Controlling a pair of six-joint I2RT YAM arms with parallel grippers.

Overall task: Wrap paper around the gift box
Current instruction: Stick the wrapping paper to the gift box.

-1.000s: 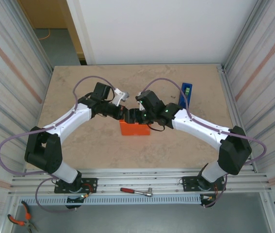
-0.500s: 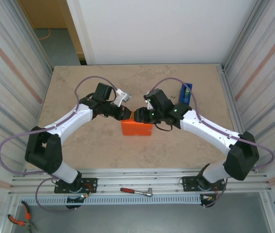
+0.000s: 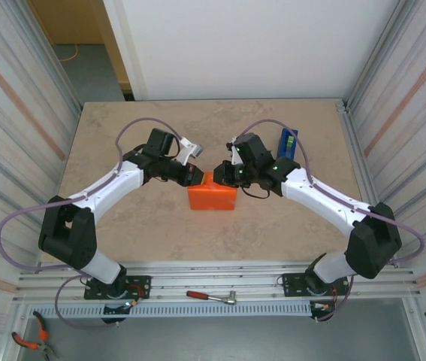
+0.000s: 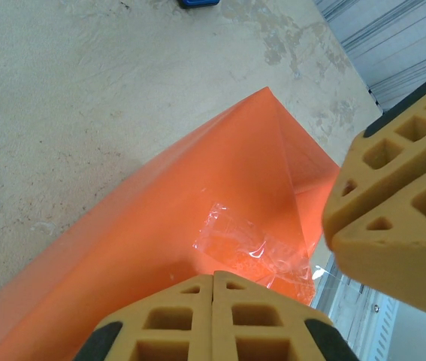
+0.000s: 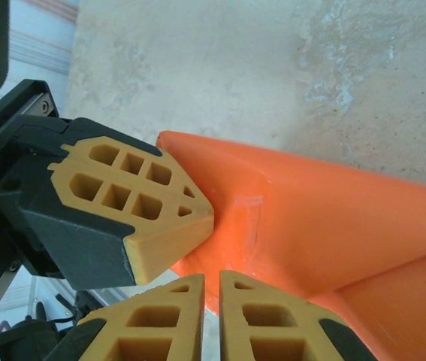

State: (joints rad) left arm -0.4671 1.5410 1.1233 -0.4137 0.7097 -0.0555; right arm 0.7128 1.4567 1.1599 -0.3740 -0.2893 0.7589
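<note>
The orange paper [image 3: 213, 197] is folded round a boxy shape at the table's middle; the gift box itself is hidden under it. A pointed flap of paper [image 4: 269, 101] stands up at the far end. A clear piece of tape [image 4: 250, 244] sticks on the paper, seen too as tape [image 5: 250, 214]. My left gripper [image 3: 196, 174] is shut, its tips [image 4: 213, 278] together over the paper by the tape. My right gripper [image 3: 219, 174] faces it, its jaws [image 5: 213, 280] nearly together with a thin slit. Whether paper is caught in it I cannot tell.
A blue tape dispenser [image 3: 288, 143] stands at the back right, behind the right arm. A red-handled wrench [image 3: 211, 296] lies on the front rail and pliers [image 3: 28, 342] lie at the bottom left. Ribbed walls close both sides.
The right gripper has closed from wide open to almost shut and shifted a little to the right and back. The paper's far end now rises to a point. The left gripper stayed put.
</note>
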